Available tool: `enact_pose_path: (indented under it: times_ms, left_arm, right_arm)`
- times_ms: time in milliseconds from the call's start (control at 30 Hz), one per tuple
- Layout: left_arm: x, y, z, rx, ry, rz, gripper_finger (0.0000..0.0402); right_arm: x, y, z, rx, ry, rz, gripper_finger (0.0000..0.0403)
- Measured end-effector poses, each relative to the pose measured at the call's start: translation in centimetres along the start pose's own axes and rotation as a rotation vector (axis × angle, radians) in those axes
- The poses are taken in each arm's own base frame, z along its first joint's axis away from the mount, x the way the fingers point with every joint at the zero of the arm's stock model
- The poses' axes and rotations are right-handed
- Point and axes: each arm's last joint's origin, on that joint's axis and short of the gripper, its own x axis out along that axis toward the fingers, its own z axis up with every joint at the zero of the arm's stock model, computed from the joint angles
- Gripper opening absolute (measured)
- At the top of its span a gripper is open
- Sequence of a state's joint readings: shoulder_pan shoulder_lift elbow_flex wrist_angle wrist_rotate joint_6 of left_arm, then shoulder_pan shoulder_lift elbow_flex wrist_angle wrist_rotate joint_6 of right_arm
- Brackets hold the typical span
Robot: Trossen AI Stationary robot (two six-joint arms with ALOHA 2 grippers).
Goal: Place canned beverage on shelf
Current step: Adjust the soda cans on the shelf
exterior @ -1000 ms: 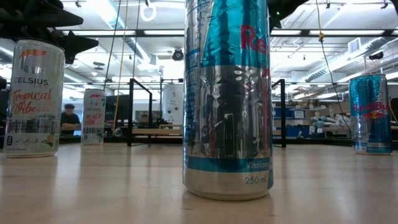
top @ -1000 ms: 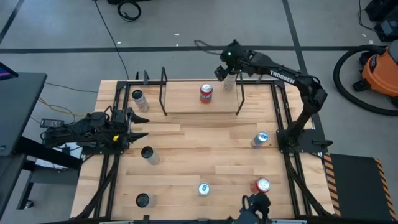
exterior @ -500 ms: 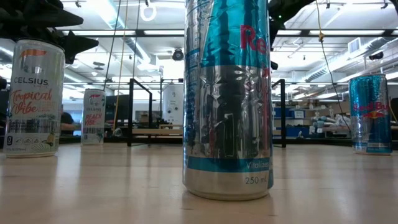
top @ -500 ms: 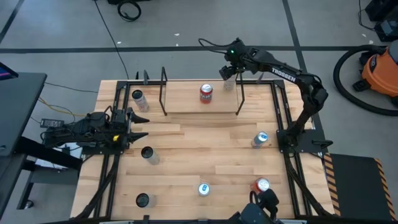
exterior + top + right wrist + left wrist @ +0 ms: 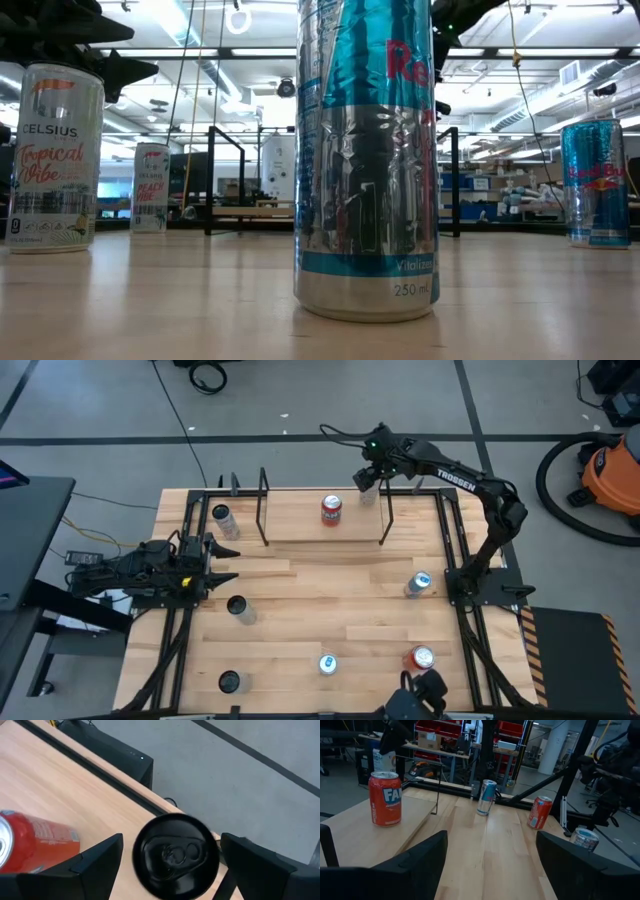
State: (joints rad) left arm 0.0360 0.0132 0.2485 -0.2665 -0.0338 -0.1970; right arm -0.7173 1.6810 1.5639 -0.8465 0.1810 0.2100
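A: Logging position. The right gripper (image 5: 367, 477) is hanging over the far right corner of the shelf (image 5: 300, 530), directly above a black-topped can (image 5: 175, 854) standing on the board.

B: Jaw state?

A: Fingers (image 5: 95, 865) are spread wide, one each side of the lid, not touching it. That can is standing upright on the shelf, just right of the red can (image 5: 331, 510), which is also on the board.

B: So, judging by that, the release is done?

A: Likely. For a clean exit, I'd advise lifting straight up with the fingers kept wide, avoiding the shelf's right end frame (image 5: 385, 510) and the can's rim.

B: Left arm?

A: The left gripper (image 5: 225, 560) is parked left of the shelf, fingers apart, holding nothing.
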Motion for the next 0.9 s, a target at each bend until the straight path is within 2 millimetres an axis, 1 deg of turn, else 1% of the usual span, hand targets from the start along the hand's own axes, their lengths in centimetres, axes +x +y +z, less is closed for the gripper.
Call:
enact_pose_path:
  times_ms: [167,367,567,733,900]
  left_arm:
    - [0.0,0.0,0.0,0.0,0.0,0.0,0.0309]
    - [0.0,0.0,0.0,0.0,0.0,0.0,0.0309]
    - [0.0,0.0,0.0,-0.001,-0.001,0.0,0.0309]
    - [0.0,0.0,0.0,0.0,-0.001,0.0,0.0309]
    - [0.0,0.0,0.0,0.0,-0.001,0.0,0.0309]
  right_arm:
    - [-0.1,0.5,-0.3,-0.016,0.019,0.008,0.0344]
    - [-0.2,1.1,-0.4,-0.027,0.026,0.058,0.0344]
    - [-0.2,1.1,-0.5,-0.013,0.029,0.054,0.0344]
    - [-0.2,0.9,-0.3,-0.025,0.005,0.003,0.0344]
    - [-0.6,0.8,0.3,-0.039,-0.012,0.04,0.0344]
